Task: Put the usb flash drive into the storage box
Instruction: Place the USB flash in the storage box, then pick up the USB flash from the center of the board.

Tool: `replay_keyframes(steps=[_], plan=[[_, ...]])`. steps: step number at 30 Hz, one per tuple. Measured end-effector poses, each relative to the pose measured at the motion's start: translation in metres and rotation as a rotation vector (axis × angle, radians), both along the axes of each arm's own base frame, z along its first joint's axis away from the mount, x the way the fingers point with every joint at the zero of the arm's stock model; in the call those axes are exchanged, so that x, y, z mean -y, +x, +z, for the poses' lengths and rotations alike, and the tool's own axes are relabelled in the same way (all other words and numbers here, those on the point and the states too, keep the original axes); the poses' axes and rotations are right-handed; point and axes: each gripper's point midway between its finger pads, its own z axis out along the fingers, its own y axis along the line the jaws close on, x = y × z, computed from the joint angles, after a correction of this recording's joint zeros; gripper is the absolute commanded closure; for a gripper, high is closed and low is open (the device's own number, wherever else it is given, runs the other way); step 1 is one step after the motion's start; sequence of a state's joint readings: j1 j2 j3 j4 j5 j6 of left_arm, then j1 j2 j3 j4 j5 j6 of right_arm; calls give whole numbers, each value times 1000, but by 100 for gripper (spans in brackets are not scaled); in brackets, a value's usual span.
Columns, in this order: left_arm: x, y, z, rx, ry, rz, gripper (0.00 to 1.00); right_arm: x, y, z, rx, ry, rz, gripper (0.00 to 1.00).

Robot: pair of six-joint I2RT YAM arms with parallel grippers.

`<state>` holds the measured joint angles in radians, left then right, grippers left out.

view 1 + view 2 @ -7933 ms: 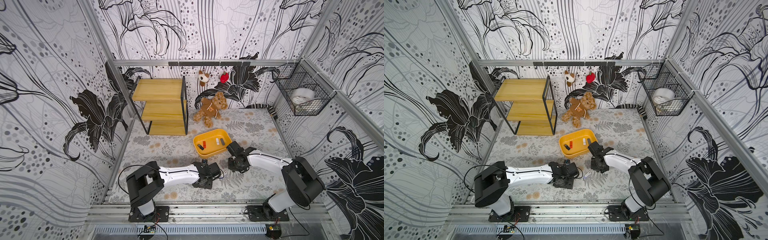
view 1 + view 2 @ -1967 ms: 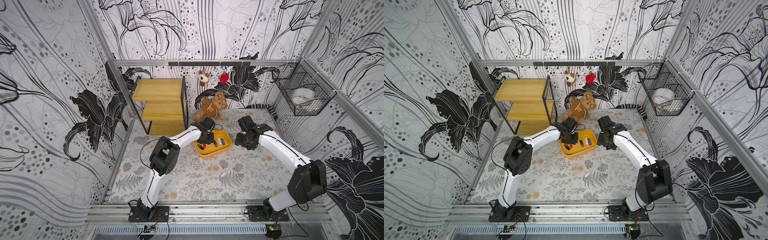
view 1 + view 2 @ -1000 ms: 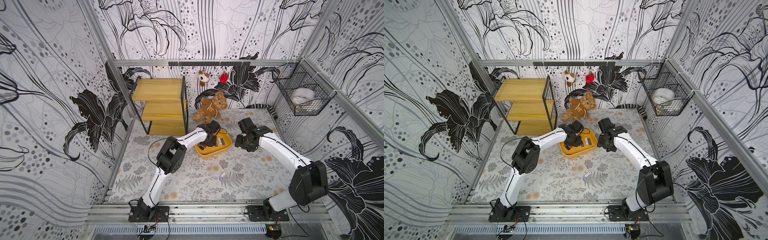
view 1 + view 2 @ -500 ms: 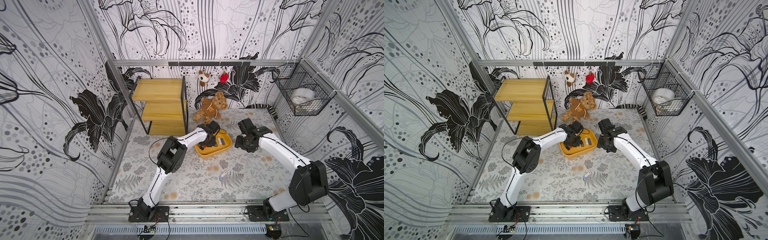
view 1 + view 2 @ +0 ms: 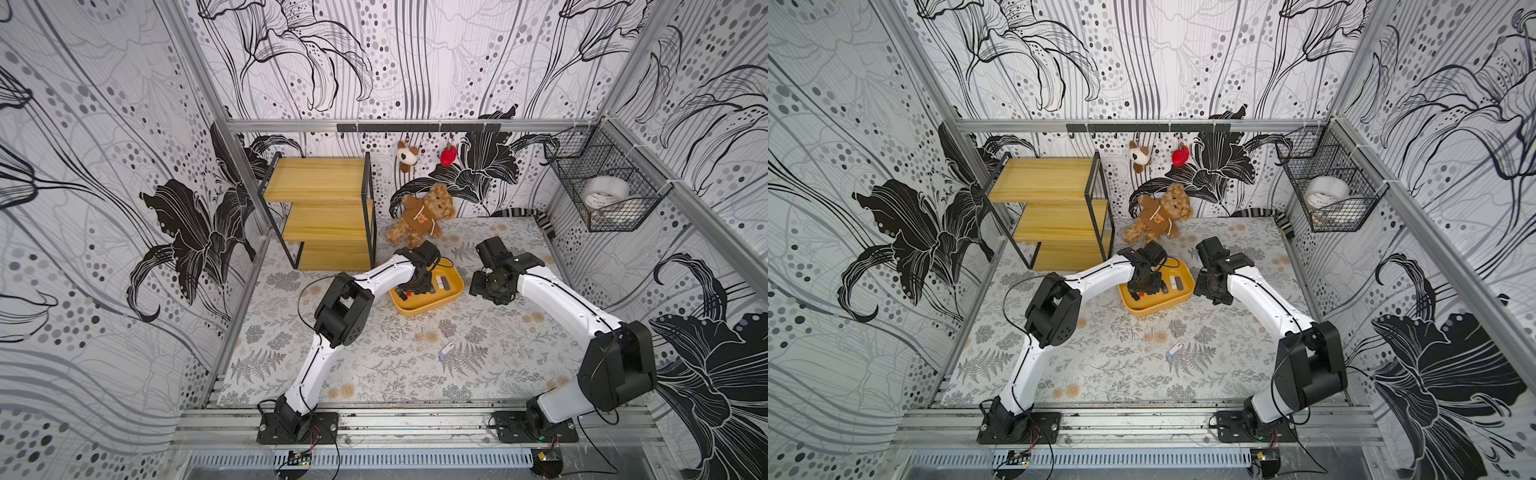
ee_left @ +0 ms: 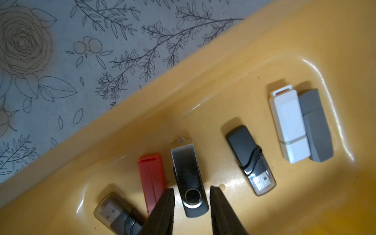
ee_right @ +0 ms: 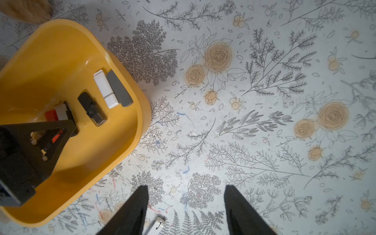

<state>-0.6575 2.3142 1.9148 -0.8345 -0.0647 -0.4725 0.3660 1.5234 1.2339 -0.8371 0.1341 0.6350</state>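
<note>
The yellow storage box (image 5: 451, 297) (image 5: 1183, 302) sits mid-table on the floral mat. My left gripper (image 5: 415, 286) (image 6: 192, 189) reaches down inside it. Its jaws stand slightly apart on either side of a black swivel usb flash drive (image 6: 187, 168) with a silver clip. The drive lies on the box floor with a gap showing on each side. Several other drives lie beside it, among them a red one (image 6: 151, 173) and a white one (image 6: 289, 124). My right gripper (image 5: 484, 286) (image 7: 186, 186) hangs open and empty over the mat just right of the box (image 7: 142, 114).
A white drive with a blue end (image 5: 446, 349) (image 5: 1175, 350) lies loose on the mat nearer the front. A teddy bear (image 5: 422, 216) and a wooden shelf rack (image 5: 324, 212) stand behind the box. A black wire basket (image 5: 602, 195) hangs on the right wall.
The left gripper's jaws have parted from the black swivel drive, which now rests on the box floor. The right arm has risen and shifted a little.
</note>
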Motion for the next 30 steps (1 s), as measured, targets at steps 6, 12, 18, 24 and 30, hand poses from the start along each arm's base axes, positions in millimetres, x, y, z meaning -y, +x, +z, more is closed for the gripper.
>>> replay_keyframes(steps=[6, 12, 18, 24, 30], plan=[[4, 4, 7, 13, -16, -2, 62, 0, 0, 0, 1, 1, 0, 35], [14, 10, 50, 61, -93, -9, 48, 1, -6, 9, 23, 7, 0, 35], [19, 5, 123, 157, -222, -26, 39, -25, -32, 27, 31, -2, 42, 35], [20, -3, 123, 164, -276, -17, 31, -62, -71, 49, 53, 55, 69, 34], [26, 10, 92, 118, -242, -11, 26, -74, -82, 78, 94, 97, 41, 34]])
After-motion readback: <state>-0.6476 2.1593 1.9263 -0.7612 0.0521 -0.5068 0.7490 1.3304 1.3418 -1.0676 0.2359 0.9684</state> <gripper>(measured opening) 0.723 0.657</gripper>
